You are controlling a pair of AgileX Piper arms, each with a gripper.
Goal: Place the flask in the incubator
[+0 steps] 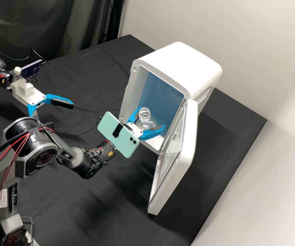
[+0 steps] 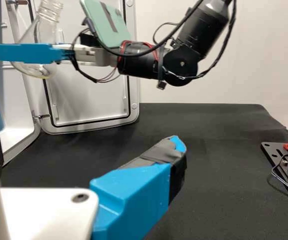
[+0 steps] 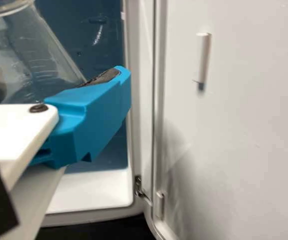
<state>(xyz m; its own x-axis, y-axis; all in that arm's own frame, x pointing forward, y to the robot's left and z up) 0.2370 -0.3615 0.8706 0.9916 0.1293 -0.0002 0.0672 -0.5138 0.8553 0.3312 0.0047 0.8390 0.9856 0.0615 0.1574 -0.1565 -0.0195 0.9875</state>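
Closest to us, at 8 o'clock in the high view, the right arm (image 1: 34,150) bulks up off the black bench (image 1: 86,78) and stretches out toward 3 o'clock. It has a mint-green phone (image 1: 118,134) strapped to its wrist. And there's the right gripper (image 1: 144,123), just outside the mouth of the white incubator (image 1: 185,65), its blue fingers clamped on either side of the clear flask (image 1: 144,115). The flask is held up in front of the blue chamber, neck up and a little tilted. The door (image 1: 175,160) hangs wide open toward 5 o'clock. Up at 10 o'clock the left gripper (image 1: 51,106) hovers well apart from it all, fingers spread.
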